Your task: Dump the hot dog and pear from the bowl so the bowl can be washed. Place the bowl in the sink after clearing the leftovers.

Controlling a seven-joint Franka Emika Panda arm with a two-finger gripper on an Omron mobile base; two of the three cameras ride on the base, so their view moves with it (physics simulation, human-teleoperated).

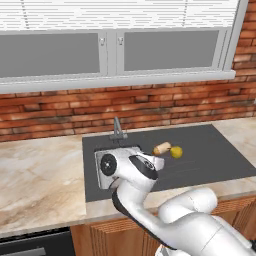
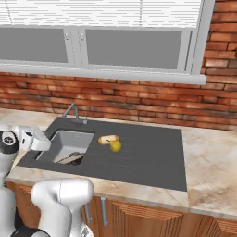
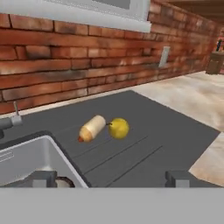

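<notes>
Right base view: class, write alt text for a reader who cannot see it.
A hot dog and a yellow pear lie touching on the dark ribbed surround right of the sink. A brown-rimmed bowl leans inside the basin, below a brick wall and window.

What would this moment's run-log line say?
gripper: open, empty | bowl: in sink | hot dog, pear: side by side on surround right of basin
</notes>
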